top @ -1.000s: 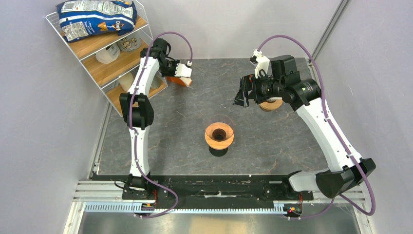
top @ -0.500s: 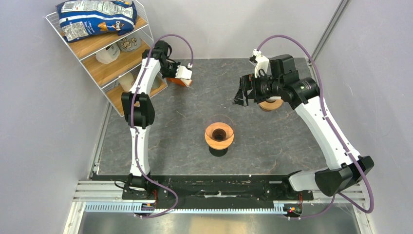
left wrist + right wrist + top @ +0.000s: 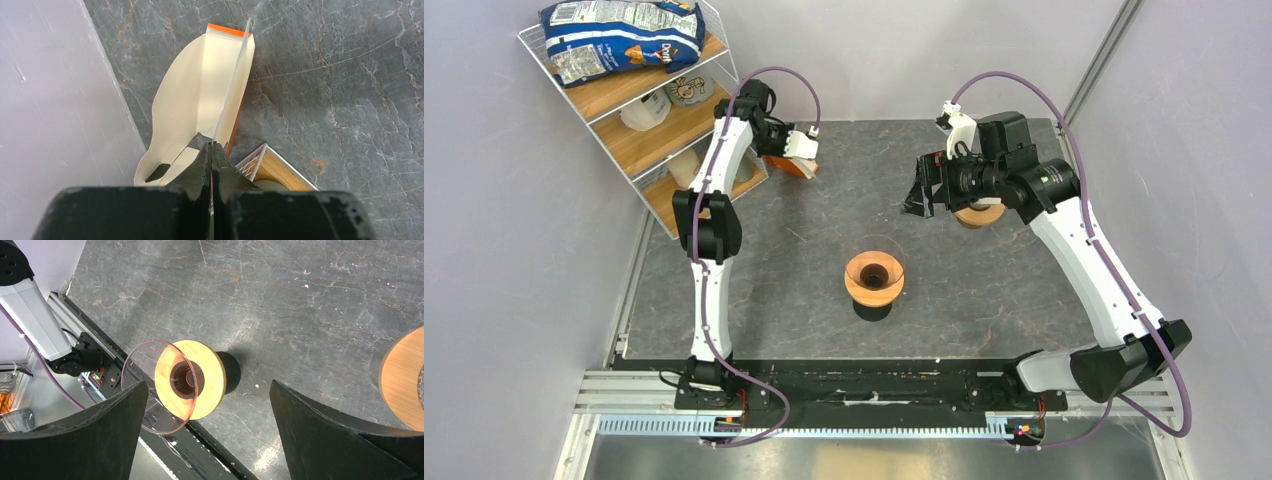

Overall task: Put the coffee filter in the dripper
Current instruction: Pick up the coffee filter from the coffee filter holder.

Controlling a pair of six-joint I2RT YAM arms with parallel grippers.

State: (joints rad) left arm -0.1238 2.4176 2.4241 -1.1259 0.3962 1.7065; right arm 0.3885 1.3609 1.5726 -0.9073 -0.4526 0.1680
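Note:
At the back left, my left gripper hovers over the orange-and-white packet. In the left wrist view its jaws are shut on the thin edge of a cream-white coffee filter, which stands edge-on out of the packet. The dripper, a clear glass cone in a round wooden collar, stands upright mid-table. My right gripper hangs open above and behind it, apart from it. In the right wrist view the dripper lies between the spread fingers, far below them.
A bare wooden ring sits under the right wrist and shows at the right edge. A wire rack with wooden shelves, jars and a chip bag stands at the back left, its corner close to the left gripper. Grey walls border the table.
The left gripper's jaws have closed onto the filter's edge at the packet. Neither arm has shifted noticeably, and the right gripper stays open.

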